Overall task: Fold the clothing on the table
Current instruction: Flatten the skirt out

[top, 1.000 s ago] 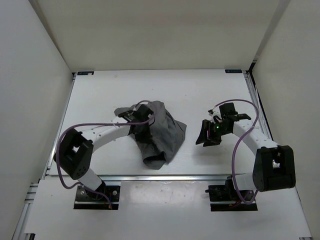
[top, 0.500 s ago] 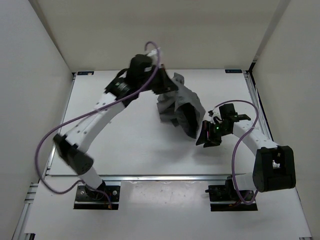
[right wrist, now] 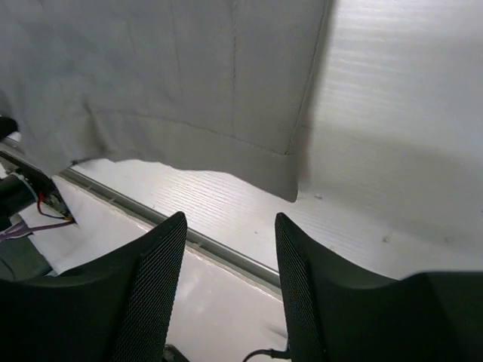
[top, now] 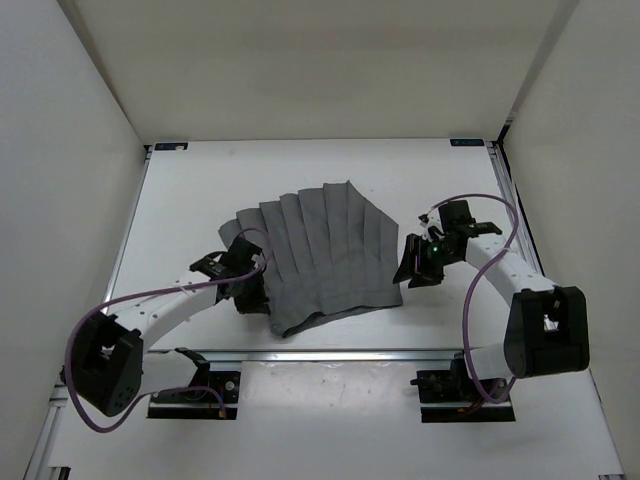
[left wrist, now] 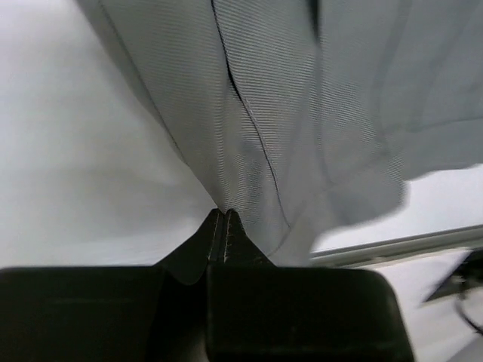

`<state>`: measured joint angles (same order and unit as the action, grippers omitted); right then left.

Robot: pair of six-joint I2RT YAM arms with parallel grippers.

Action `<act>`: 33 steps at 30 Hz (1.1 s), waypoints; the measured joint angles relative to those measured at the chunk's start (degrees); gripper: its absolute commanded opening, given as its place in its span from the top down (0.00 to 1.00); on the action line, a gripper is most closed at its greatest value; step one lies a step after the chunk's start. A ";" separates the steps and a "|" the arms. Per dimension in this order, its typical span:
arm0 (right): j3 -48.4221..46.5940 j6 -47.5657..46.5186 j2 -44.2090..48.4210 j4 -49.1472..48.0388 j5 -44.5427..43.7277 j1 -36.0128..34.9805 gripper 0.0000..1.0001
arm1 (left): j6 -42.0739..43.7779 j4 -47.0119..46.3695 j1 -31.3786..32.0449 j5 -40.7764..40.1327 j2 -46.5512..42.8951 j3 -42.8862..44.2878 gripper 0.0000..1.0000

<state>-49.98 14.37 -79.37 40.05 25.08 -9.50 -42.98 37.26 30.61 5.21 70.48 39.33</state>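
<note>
**Top external view.** The dark grey pleated garment [top: 325, 250] lies spread in a fan on the white table [top: 200, 190]. It sits slightly toward the near edge, roughly midway between the left and right rails, and its pleats run from the far side toward the near side. The left gripper [top: 248, 280] sits at the garment's near-left corner, low over the tabletop, with the fabric bunched against it. The right gripper [top: 408, 272] is just beside the garment's right edge and apart from the cloth.

**Left wrist view.** The left gripper [left wrist: 224, 219] has its fingers pressed together with no gap between the tips. A fold of the pleated garment [left wrist: 302, 113] rises straight from the tips, so the cloth appears to be pinched there, though the contact point itself is blurred. Bare table [left wrist: 75, 151] shows to the left, and a silver rail [left wrist: 400, 245] at the lower right.

**Right wrist view.** The right gripper [right wrist: 230, 222] has its jaws spread, with nothing between the fingers [right wrist: 155, 286]. The pleated garment [right wrist: 173, 75] fills the upper left, its corner lying flat on the table [right wrist: 392, 113]. The rail [right wrist: 189, 234] crosses just beyond the fingertips.
</note>
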 measured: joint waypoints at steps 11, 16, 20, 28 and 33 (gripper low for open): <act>1.77 3.41 -7.63 -6.25 0.17 0.17 0.51 | 1.70 1.38 -3.13 -1.27 -5.86 -4.68 1.00; 2.19 4.28 -10.62 -8.74 0.07 0.11 0.54 | 1.88 1.36 -3.32 -1.22 -6.23 -6.21 1.00; 4.15 5.38 -11.23 -10.75 1.51 0.07 0.56 | 2.10 1.22 -4.09 -1.07 -6.67 -6.43 1.00; 8.02 7.89 -13.20 -13.84 7.17 -0.81 0.87 | 2.10 0.31 -4.55 0.02 -6.82 -8.02 1.00; 9.27 7.91 -14.05 -14.64 8.52 -0.04 1.00 | 2.93 -1.64 -5.64 1.62 -6.40 -9.64 1.00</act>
<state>-40.71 22.28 -93.43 25.41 33.61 -9.54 -40.05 35.62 24.97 6.83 64.07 29.69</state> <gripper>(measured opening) 0.012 0.012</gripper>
